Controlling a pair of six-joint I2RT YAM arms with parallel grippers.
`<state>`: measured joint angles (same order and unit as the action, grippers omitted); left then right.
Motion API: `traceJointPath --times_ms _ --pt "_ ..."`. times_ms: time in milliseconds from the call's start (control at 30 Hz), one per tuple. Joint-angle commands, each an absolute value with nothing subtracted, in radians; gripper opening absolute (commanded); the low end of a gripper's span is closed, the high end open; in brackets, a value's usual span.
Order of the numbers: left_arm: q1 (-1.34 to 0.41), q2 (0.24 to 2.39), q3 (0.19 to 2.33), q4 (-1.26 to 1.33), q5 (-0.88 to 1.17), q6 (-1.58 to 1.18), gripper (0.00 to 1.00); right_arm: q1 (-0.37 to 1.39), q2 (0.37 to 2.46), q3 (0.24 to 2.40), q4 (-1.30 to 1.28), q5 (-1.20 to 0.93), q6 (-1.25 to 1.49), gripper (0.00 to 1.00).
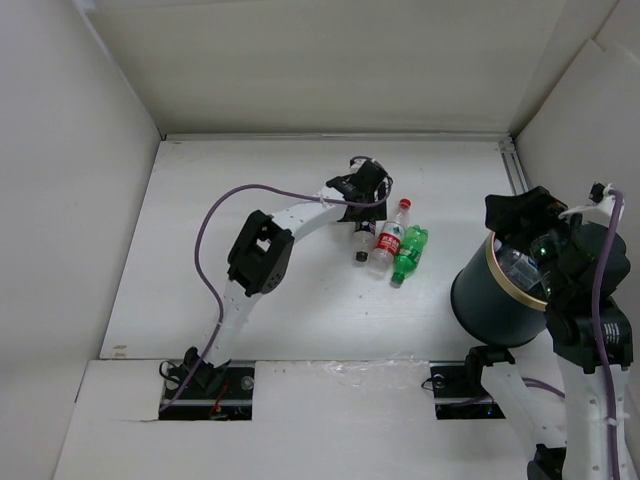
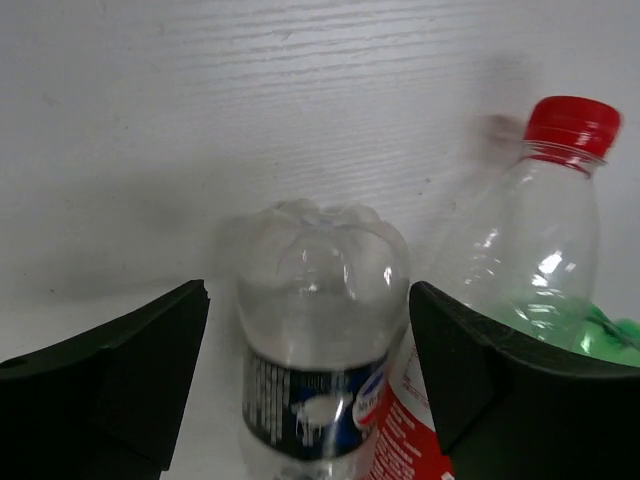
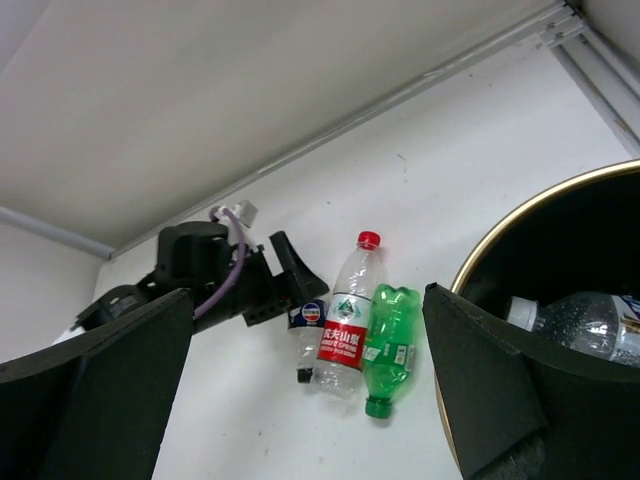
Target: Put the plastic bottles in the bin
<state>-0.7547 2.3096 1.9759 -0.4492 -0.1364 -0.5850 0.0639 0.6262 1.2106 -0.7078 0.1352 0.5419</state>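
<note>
Three plastic bottles lie side by side on the white table: a clear one with a dark label (image 1: 362, 241), a red-label one with a red cap (image 1: 388, 240) and a green one (image 1: 410, 255). My left gripper (image 1: 358, 203) is open, its jaws on either side of the dark-label bottle's (image 2: 318, 330) base, not closed on it. The red-cap bottle (image 2: 540, 240) and the green one (image 2: 612, 335) lie just to its right. The bin (image 1: 488, 305) stands at the right with a clear bottle (image 3: 572, 325) inside. My right gripper (image 1: 517, 232) is open and empty above the bin's rim (image 3: 540, 205).
White walls enclose the table on the left, back and right. A metal rail (image 1: 512, 165) runs along the back right corner. The left arm's purple cable (image 1: 215, 215) loops over the left part of the table.
</note>
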Motion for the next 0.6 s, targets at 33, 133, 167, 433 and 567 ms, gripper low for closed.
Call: traceJointPath --times_ms 33,133,167,433,567 --pt "-0.740 2.319 1.994 -0.500 -0.190 -0.624 0.73 0.058 0.617 1.230 -0.637 0.061 0.512 1.00" --pt "-0.707 2.319 1.948 -0.491 -0.190 -0.637 0.64 0.058 0.617 1.243 -0.646 0.048 0.512 1.00" --pt "-0.698 2.307 1.934 -0.491 -0.202 -0.646 0.57 0.058 0.617 1.243 -0.646 0.037 0.503 1.00" --pt "-0.627 2.066 1.767 -0.439 -0.274 -0.649 0.00 0.058 0.676 1.172 -0.488 -0.390 0.465 1.00" --pt "-0.627 1.887 1.698 -0.318 -0.169 -0.572 0.00 0.089 0.745 1.131 -0.375 -0.549 0.480 1.00"
